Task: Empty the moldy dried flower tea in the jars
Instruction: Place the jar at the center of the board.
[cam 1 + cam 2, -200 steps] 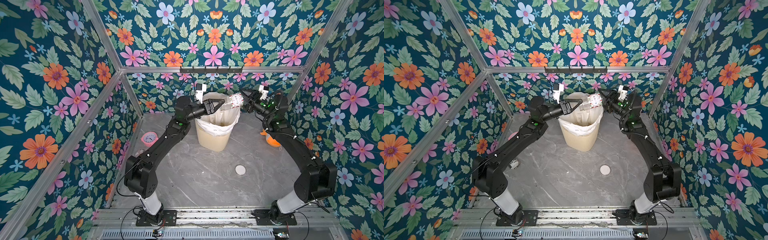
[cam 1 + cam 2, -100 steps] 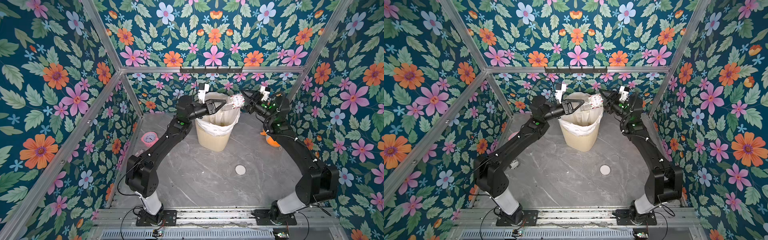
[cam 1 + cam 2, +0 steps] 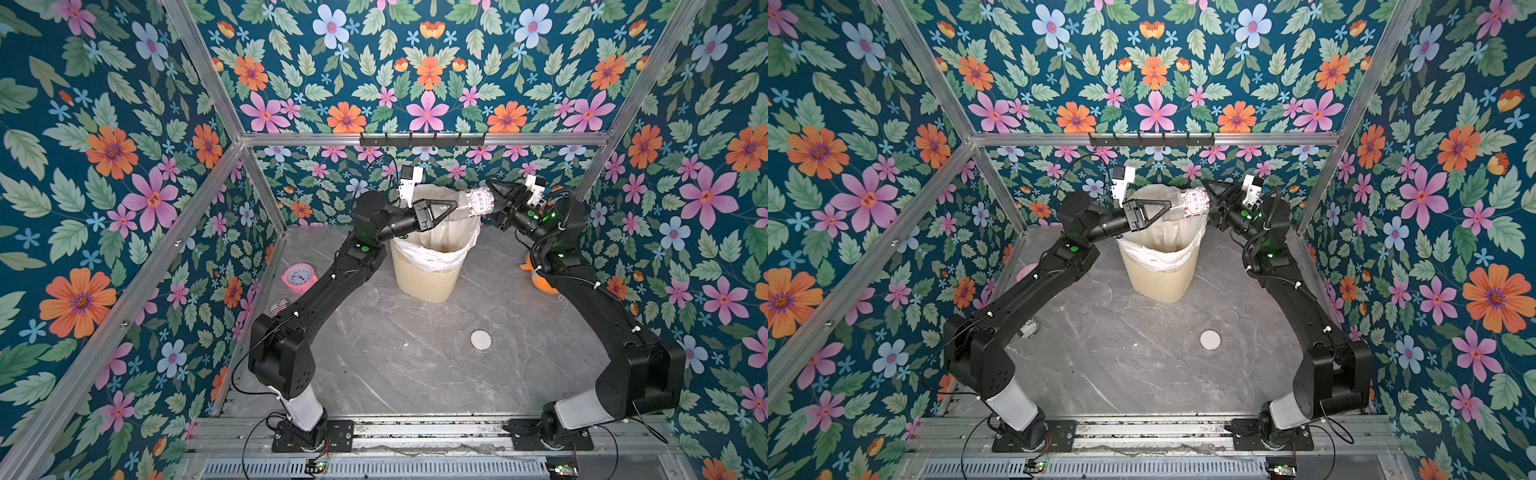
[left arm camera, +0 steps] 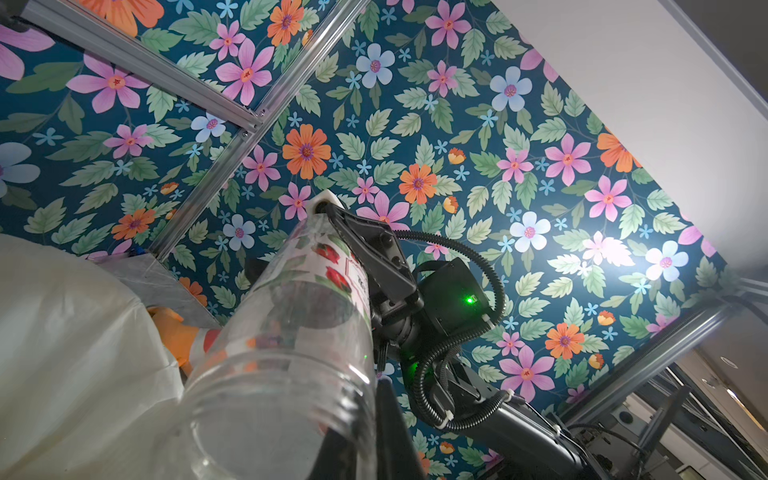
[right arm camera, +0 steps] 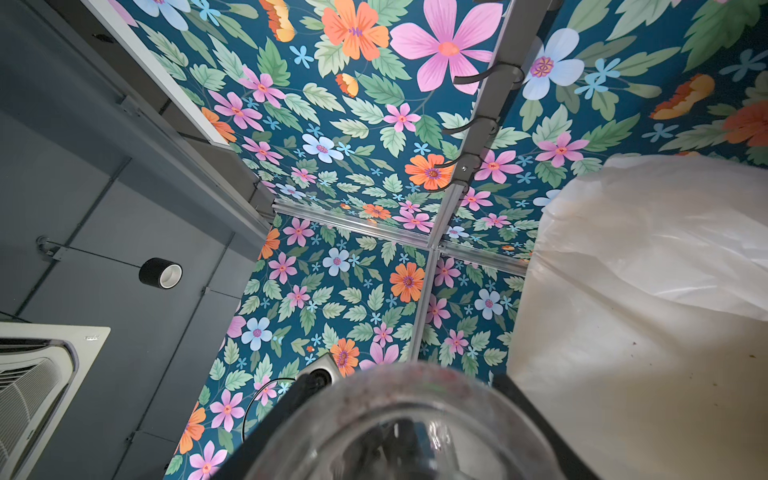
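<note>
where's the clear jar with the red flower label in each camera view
both top views: clear plastic jar with red-flowered label, upper centre, sideways over the beige ribbed bin
left wrist: jar lower centre, large, open mouth nearest
right wrist: jar bottom centre, seen end-on
shared landmark: white bin liner

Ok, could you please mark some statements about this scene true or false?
1. The labelled jar lies on its side above the bin. True.
2. Its lid is on. False: its mouth is open; a white lid lies on the table.
3. The bin is unlined. False: a white liner folds over its rim.
4. A pink clock sits on the table. True.
5. The left end effector is at the jar's mouth end, the right end effector at its base. True.
</note>
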You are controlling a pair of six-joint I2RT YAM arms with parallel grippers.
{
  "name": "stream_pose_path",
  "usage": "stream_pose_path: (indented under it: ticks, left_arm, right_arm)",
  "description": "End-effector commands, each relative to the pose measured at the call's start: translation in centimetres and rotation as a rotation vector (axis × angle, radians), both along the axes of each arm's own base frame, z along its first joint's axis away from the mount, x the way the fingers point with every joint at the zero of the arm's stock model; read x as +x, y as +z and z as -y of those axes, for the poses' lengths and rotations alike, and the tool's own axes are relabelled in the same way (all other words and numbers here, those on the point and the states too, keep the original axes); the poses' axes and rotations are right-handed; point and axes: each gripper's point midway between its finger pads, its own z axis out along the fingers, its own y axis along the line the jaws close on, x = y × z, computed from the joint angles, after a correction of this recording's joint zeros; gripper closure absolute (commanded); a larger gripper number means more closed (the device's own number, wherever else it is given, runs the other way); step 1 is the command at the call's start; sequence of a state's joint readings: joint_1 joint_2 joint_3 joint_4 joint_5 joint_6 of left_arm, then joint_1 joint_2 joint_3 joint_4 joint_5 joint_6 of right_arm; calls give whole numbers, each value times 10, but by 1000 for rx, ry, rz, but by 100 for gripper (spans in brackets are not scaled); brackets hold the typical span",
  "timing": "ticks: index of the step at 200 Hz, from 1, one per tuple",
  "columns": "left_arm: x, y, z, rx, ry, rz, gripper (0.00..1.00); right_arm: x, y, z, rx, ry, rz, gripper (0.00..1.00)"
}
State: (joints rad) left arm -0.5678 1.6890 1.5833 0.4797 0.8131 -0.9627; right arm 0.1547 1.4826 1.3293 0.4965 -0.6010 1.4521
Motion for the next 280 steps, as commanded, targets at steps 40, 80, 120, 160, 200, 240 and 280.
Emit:
stream_pose_path:
  ticks: [40, 80, 120, 160, 200, 240, 280]
  left_arm:
    - [-8, 18, -6, -42, 10, 82, 97]
    - [-15, 22, -6, -54, -19, 90, 97]
    - [-19, 22, -6, -48, -45, 80, 97]
    - [-25, 11, -8, 82, -33, 14, 99]
    - [-41, -10, -21, 223, -2, -63, 100]
    - [-71, -55, -29, 391, -12, -180, 100]
    - [-103, -80, -43, 492, 17, -206, 100]
  right_arm:
    - [-12, 7, 11, -13, -4, 54, 29]
    - [-14, 4, 33, 11, -42, 47, 23]
    - [-14, -2, 59, 25, -99, 26, 19]
    - [-21, -20, 78, -137, -204, -6, 19]
    - [-31, -37, 91, -307, -300, -27, 19]
    - [-38, -41, 100, -375, -349, -35, 19]
    - [-40, -45, 101, -390, -350, -45, 19]
